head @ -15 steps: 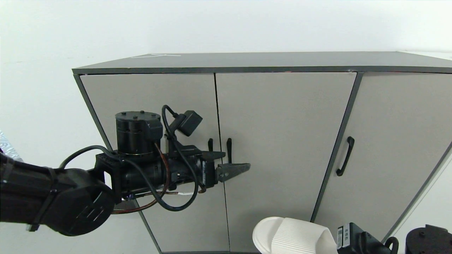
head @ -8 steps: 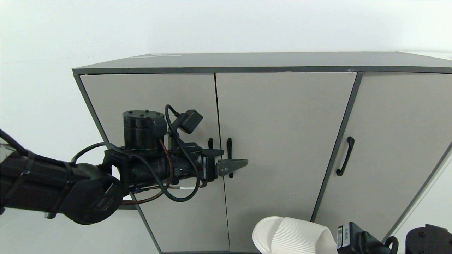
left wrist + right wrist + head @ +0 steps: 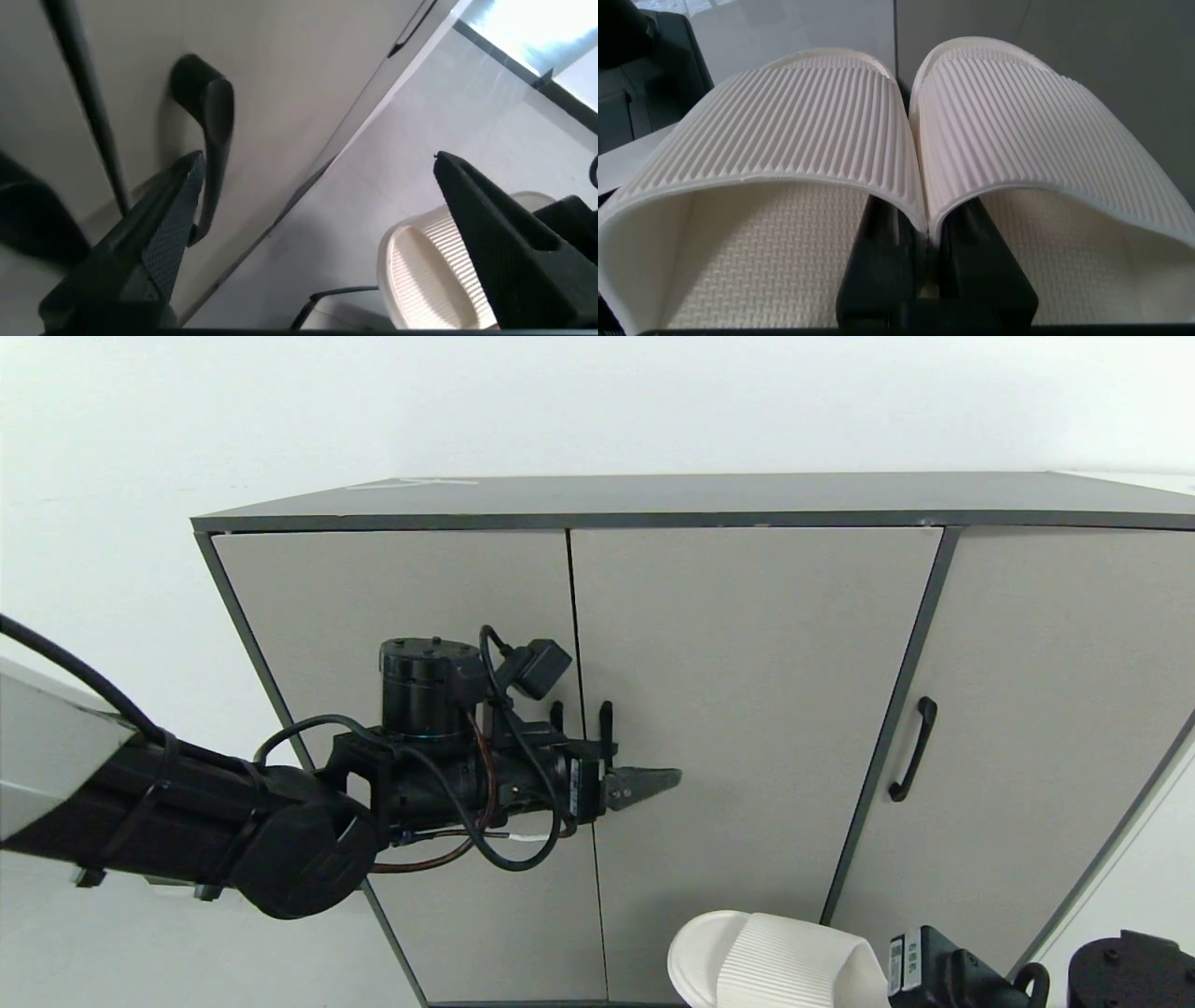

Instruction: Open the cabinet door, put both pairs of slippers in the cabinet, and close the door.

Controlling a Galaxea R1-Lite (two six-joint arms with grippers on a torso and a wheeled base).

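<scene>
The grey cabinet (image 3: 747, 644) has all its doors closed. Two black handles flank the seam between the left and middle doors: the left door's handle (image 3: 557, 716) and the middle door's handle (image 3: 606, 726). My left gripper (image 3: 624, 767) is open right at these handles. In the left wrist view one of its fingers (image 3: 154, 247) lies just beside the middle door's handle (image 3: 213, 126), and the left gripper (image 3: 318, 224) holds nothing. My right gripper (image 3: 924, 257) is shut on a pair of white ribbed slippers (image 3: 906, 159), pinching their inner sides together. One slipper (image 3: 775, 959) shows low in front of the cabinet.
The right door has its own black handle (image 3: 913, 749). A white wall stands behind and to the left of the cabinet. The cabinet's dark top (image 3: 709, 493) is bare apart from a pale tape mark (image 3: 411, 483).
My left arm has pushed forward and to the right, bringing its open gripper up against the centre handles. The right gripper and the slippers have stayed put.
</scene>
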